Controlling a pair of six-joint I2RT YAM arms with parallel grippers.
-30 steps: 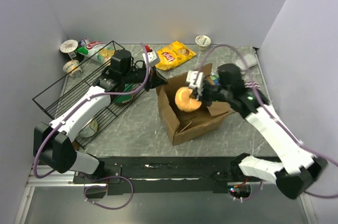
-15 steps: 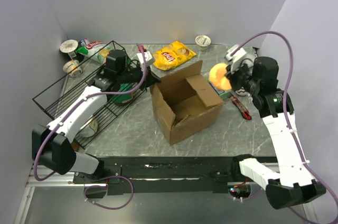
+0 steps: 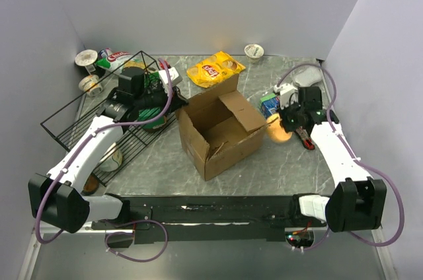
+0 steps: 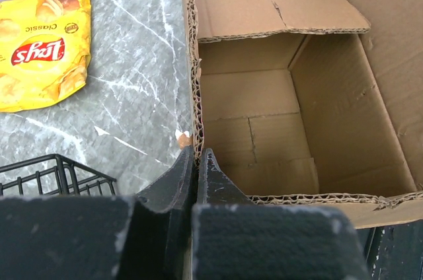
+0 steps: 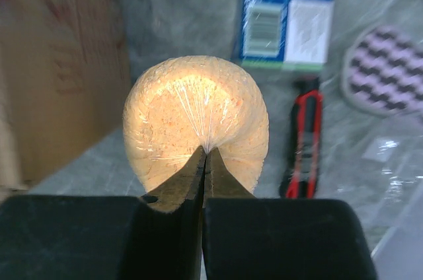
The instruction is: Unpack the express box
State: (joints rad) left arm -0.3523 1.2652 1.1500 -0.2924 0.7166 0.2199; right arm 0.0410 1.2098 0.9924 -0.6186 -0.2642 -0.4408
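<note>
yellow lay's bag, black wire basket, blue carton, red-black utility knife, small white cup

One express box, one wrapped bun

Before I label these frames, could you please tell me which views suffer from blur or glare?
Right wrist view: the express box and blue carton are smeared by blur, and the wrapped bun shows streaky glare on its film. Left wrist view: sharp and evenly lit inside the box. Top view: sharp, though the bun glows overexposed.
</note>
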